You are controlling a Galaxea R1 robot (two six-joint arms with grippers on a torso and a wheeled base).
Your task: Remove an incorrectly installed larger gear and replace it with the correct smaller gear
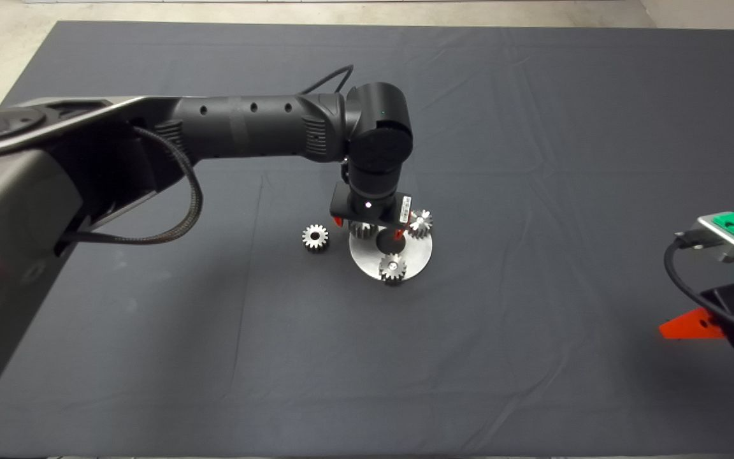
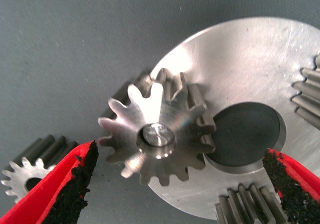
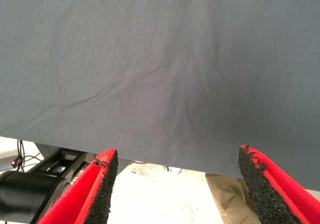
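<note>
Both pads [image 2: 75, 194] stand off larger gear [image 2: 157, 139].

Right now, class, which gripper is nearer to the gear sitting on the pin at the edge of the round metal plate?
Left. The left gripper hangs open right over that gear, a finger on each side. The right gripper waits far off at the mat's right edge.

No text can be read; a small white label [image 1: 404, 207] on the left arm's wrist is too blurred.
</note>
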